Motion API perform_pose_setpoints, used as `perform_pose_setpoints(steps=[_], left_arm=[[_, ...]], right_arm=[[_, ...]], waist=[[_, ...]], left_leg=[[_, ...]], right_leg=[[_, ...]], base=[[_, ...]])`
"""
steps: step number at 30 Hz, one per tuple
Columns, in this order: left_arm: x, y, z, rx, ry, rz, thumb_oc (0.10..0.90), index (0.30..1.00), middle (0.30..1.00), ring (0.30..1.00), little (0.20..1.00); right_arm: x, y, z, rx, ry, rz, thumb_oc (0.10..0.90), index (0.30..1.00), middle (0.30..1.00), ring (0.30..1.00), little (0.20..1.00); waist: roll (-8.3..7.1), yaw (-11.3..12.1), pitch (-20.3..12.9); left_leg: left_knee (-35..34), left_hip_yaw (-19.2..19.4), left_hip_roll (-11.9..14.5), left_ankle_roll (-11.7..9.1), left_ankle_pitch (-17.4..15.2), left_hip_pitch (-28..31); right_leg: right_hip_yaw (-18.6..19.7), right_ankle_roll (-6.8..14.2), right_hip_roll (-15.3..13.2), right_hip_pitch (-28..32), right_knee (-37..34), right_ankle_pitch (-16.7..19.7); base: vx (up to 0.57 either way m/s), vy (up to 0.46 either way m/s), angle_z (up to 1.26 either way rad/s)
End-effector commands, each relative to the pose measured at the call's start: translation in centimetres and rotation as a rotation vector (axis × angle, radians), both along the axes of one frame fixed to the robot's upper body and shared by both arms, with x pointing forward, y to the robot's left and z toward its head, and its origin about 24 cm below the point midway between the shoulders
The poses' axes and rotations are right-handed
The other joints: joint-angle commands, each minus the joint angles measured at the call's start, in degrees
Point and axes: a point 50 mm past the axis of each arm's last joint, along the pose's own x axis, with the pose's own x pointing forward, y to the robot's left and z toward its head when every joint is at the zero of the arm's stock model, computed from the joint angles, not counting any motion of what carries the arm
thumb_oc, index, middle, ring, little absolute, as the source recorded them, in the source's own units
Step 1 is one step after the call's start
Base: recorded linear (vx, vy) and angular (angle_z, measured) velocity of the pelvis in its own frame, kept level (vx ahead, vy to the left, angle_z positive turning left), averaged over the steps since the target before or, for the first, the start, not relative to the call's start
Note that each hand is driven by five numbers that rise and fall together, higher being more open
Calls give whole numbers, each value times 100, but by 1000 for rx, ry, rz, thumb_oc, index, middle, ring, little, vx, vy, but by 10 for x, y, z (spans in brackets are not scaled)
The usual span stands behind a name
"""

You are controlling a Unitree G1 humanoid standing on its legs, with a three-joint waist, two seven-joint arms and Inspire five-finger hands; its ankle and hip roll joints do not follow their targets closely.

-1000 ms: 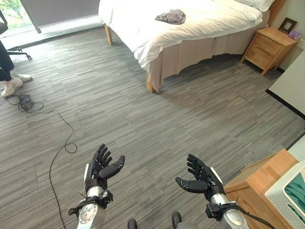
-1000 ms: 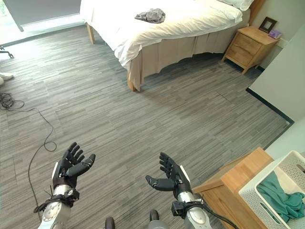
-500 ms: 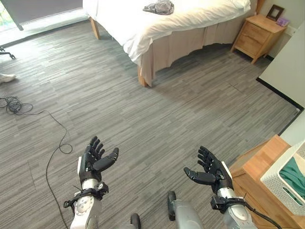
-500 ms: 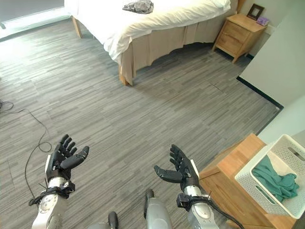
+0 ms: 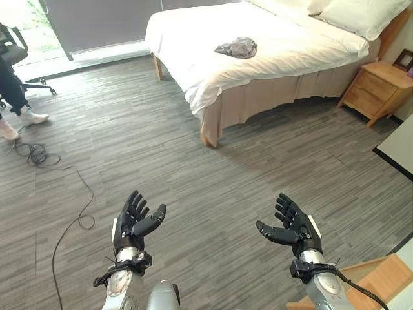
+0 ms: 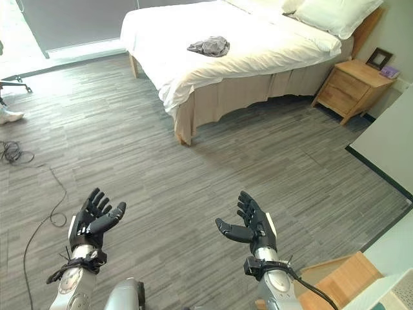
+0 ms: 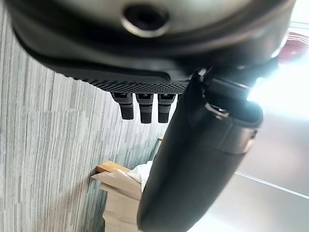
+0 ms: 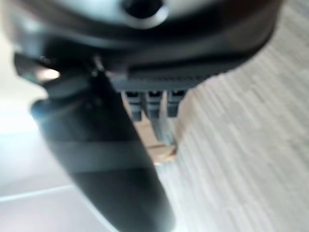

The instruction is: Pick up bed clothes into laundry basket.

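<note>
The step in hand is judged to be the approach to the bed (image 5: 258,58): nothing has been picked up yet, and the grey crumpled garment (image 5: 237,47) lies on top of the white bedcover, toward the bed's middle and well short of its pillows (image 5: 361,16). The laundry basket cannot be made out with certainty; only a white corner is glimpsed at the lower right edge of the right eye view, beside a wooden surface (image 6: 335,287), far from the bed. Both hands are held low and well apart from the bed, over the grey plank floor (image 5: 193,174). The left hand (image 5: 134,223) is raised palm-inward with fingers straight and spread, thumb standing out, and nothing is held in it. The right hand (image 5: 293,226) is posed as its mirror, fingers relaxed and extended, also empty. The next move is judged to call for the distance to the bed to be closed, so that the garment can be reached over the bed's near edge and a hand closed round the cloth. A nightstand (image 5: 377,90) stands just beside the bed's head end, and a seated person's legs (image 5: 13,90) are seen far off to the bed's foot side.
</note>
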Motion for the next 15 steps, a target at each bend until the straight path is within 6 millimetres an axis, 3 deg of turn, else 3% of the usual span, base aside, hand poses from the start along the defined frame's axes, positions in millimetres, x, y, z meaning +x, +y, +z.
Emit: perform_pose_setpoints(steps=[1, 3, 5, 7, 9, 10, 12, 13, 15], left_arm=[[19, 12, 37, 67, -216, 16, 800, 900, 900, 900, 900], [18, 13, 39, 67, -226, 29, 800, 900, 900, 900, 900], [18, 18, 43, 95, -238, 28, 800, 900, 900, 900, 900], [19, 19, 46, 121, -248, 23, 800, 900, 900, 900, 900], [20, 22, 45, 144, -231, 37, 800, 900, 900, 900, 900], [20, 22, 45, 144, -231, 37, 800, 900, 900, 900, 900], [22, 24, 48, 159, -233, 52, 800, 900, 900, 900, 900], [26, 29, 52, 208, -233, 56, 800, 900, 900, 900, 900], [29, 33, 57, 222, -246, 67, 800, 900, 900, 900, 900]], right_arm=[[10, 2, 36, -41, -204, 39, 800, 900, 900, 900, 900], [9, 5, 33, -47, -187, 59, 800, 900, 900, 900, 900], [7, 6, 30, -44, -174, 74, 800, 900, 900, 900, 900], [4, 10, 29, -28, -170, 82, 800, 900, 900, 900, 900], [2, 14, 26, 6, -162, 78, 800, 900, 900, 900, 900], [2, 14, 26, 6, -162, 78, 800, 900, 900, 900, 900], [2, 22, 24, 89, -169, 65, 800, 900, 900, 900, 900], [6, 32, 28, 113, -192, 101, 800, 900, 900, 900, 900], [9, 43, 32, 150, -211, 134, 800, 900, 900, 900, 900]], waist=[[204, 189, -117], [261, 287, -195], [276, 305, -297], [252, 311, -398], [143, 312, -479], [132, 320, -485], [77, 276, -453], [157, 136, -207], [299, 0, -68]], left_leg=[[-1706, -103, 29, -294, 876, 536], [-2175, -287, -31, -393, 1084, 452], [-2113, -176, -16, -407, 1220, 518], [-1990, -83, -61, -313, 1149, 564], [-1752, -110, -204, -136, 886, 634], [-1744, -99, -211, -131, 878, 628], [-1659, -9, -361, 121, 549, 815], [-1666, 101, -358, 320, 284, 1159], [-1721, 171, -309, 414, 108, 1439]], right_leg=[[22, 667, -388, 101, 137, -513], [183, 717, -396, 397, 117, -653], [258, 780, -463, 579, 135, -736], [232, 849, -598, 605, 288, -844], [265, 1078, -826, 418, 1024, -489], [273, 1084, -839, 398, 1054, -508], [398, 1276, -950, -116, 2482, 424], [282, 1422, -1013, -922, 3670, 1233], [-69, 1420, -1055, -1420, 4089, 1177]], base=[[677, 160, -38], [539, 105, -48], [483, 128, -77], [544, 197, -49], [424, 172, -12], [260, 135, -8], [341, 233, -21], [427, 333, -9], [358, 236, -6]])
